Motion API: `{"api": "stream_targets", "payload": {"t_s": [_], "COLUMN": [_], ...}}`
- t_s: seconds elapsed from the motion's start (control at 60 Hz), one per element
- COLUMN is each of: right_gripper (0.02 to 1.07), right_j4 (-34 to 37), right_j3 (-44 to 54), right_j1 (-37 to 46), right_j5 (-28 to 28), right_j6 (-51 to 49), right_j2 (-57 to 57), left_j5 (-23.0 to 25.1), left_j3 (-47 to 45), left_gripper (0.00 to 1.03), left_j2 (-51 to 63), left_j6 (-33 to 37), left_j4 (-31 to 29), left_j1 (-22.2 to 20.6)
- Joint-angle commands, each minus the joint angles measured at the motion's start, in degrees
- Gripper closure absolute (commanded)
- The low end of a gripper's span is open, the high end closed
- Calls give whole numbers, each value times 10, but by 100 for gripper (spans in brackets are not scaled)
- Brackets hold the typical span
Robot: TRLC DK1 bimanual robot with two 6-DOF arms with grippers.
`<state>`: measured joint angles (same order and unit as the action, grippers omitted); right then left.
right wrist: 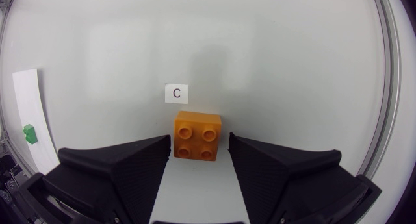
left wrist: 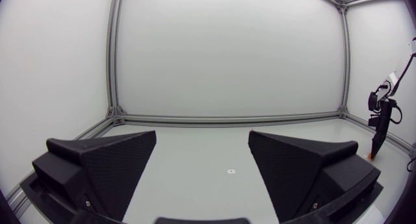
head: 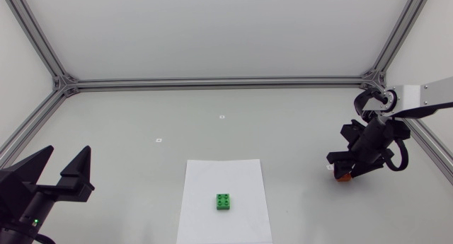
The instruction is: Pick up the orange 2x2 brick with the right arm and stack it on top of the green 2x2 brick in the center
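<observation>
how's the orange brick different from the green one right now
The orange brick sits on the bare table by a small label; the green brick sits on a white paper sheet. The orange brick is between the right gripper's open fingertips; the green brick has no gripper near it. Both are 2x2, studs up.

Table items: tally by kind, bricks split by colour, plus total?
Orange brick: 1
Green brick: 1
Paper sheet: 1
Small labels: 3
Total: 6
</observation>
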<state>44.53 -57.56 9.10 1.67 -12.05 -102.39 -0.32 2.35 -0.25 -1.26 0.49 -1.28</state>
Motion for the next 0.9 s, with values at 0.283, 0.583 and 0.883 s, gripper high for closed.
{"api": "stream_targets", "payload": {"t_s": [0.283,0.583,0.883], "right_gripper": [44,44,50], "right_j4": [-4,-13,-22], "right_j3": [8,4,2], "right_j1": [-1,-9,-6], "right_j5": [5,8,6], "right_j6": [-11,-10,-12], "right_j2": [7,7,-4], "left_j5": [2,2,2], "left_j3": [-23,-23,-23], "left_gripper": [4,4,4], "left_j2": [-5,-5,-5], "left_j6": [7,7,7], "left_j4": [-8,-8,-8], "left_j1": [3,3,3]}}
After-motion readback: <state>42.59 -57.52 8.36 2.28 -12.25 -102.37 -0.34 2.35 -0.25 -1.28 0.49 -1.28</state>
